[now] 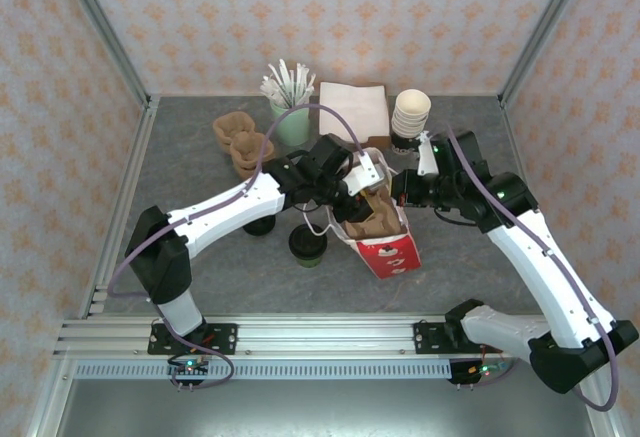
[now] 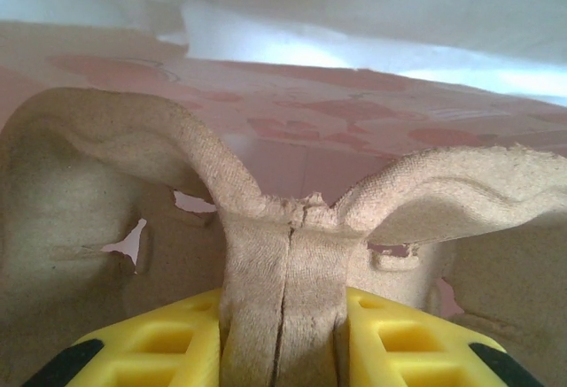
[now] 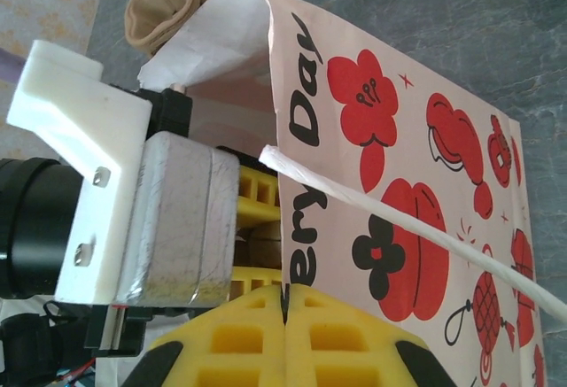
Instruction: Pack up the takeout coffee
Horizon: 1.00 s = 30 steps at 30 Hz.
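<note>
- Yellow-padded left gripper [image 2: 282, 352] clamps the ridge of a brown moulded-pulp cup carrier [image 2: 133, 166], inside a white paper bag with red flower prints [image 3: 399, 157].
- Beside that bag, the small dark paper cup with round black lid [image 1: 307, 245] stands on the grey table [image 1: 480, 137], unpacked.
- At its rim the right gripper [image 3: 285, 312] pinches the paper, jaws closed.
- Risk: the carrier snags and tears the bag, or the rim slips free and the mouth collapses.

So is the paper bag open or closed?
Open. The right gripper holds the bag by its edge, and the left gripper holds a cup tray in its mouth.
</note>
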Each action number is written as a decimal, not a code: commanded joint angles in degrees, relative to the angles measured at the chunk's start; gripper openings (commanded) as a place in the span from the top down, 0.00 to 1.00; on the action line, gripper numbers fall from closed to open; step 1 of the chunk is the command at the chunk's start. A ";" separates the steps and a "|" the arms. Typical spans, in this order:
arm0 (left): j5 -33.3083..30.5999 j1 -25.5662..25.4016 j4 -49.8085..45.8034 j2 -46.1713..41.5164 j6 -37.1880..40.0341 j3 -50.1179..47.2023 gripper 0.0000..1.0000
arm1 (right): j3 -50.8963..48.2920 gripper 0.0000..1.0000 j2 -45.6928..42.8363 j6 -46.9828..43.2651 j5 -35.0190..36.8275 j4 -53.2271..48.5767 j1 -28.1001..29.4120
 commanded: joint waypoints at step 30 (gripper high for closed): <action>-14.75 -4.81 -17.12 2.77 13.04 10.50 0.69 | -1.22 1.00 -0.24 0.79 -4.51 5.26 -0.42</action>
